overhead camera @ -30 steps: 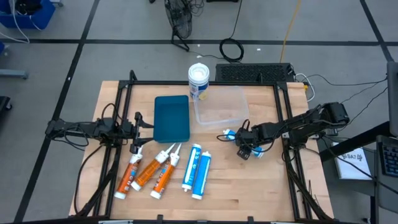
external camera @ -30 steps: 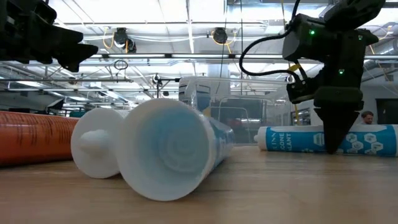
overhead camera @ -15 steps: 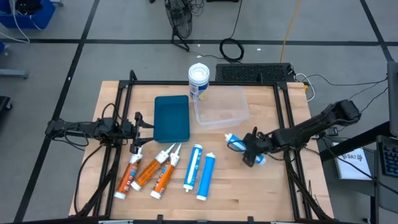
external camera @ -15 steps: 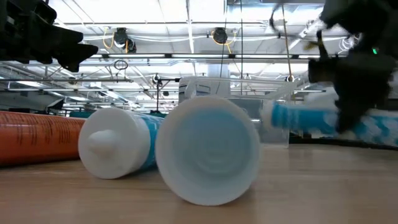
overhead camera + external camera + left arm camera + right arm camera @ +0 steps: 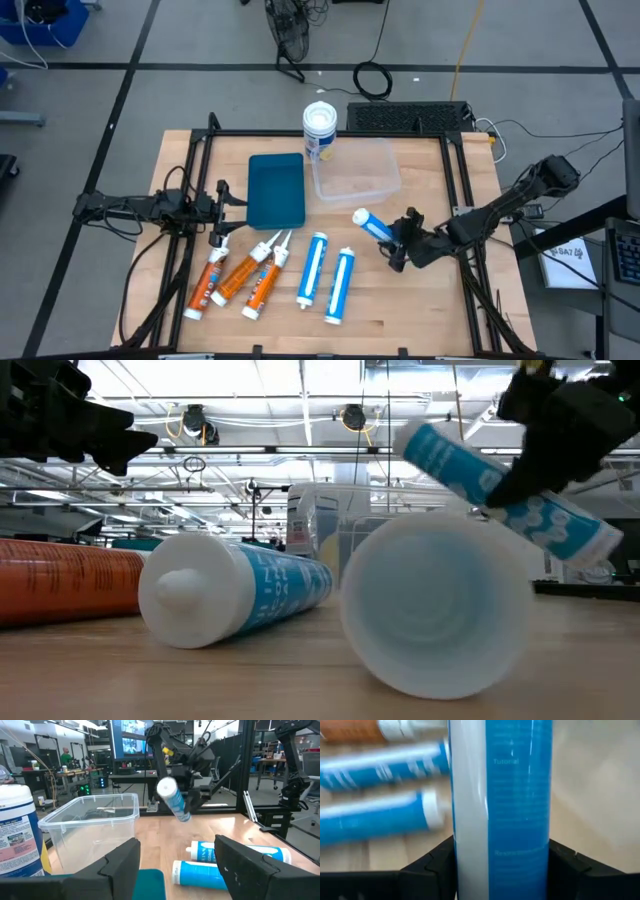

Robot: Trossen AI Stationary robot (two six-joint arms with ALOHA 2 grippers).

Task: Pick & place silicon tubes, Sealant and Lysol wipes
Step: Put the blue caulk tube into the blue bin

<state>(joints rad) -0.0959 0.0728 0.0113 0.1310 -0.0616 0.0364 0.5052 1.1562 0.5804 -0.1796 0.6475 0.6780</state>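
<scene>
My right gripper (image 5: 402, 246) is shut on a blue-and-white sealant tube (image 5: 374, 226), lifted over the table's right middle; it also shows in the low view (image 5: 470, 475) and the left wrist view (image 5: 173, 801). Two more blue tubes (image 5: 312, 268) (image 5: 341, 286) lie flat on their sides near the front. Three orange tubes (image 5: 236, 277) lie to their left. The Lysol wipes canister (image 5: 320, 128) stands upright at the far edge beside a clear tub (image 5: 356, 170). My left gripper (image 5: 226, 196) is open and empty at the table's left, its fingers (image 5: 120, 865) spread wide. My right gripper pinches the blue tube's round body (image 5: 505, 835) between its two fingers (image 5: 432, 865), about the middle of its length. The fingers come from the table's right, slanting down, and lie across the tube. The tube is clear of the table and tilted, its white end (image 5: 360, 216) higher and toward the far left.
A teal tray (image 5: 275, 190) lies left of the clear tub. A black frame (image 5: 455, 180) runs along the table's sides. Bare wood (image 5: 420, 310) shows at the front right.
My right gripper has risen and gone a little toward the table's middle with the blue tube. The tube lay flat on the table and now hangs tilted, clear of it. The right-hand blue tube on the table has rolled toward the right edge.
</scene>
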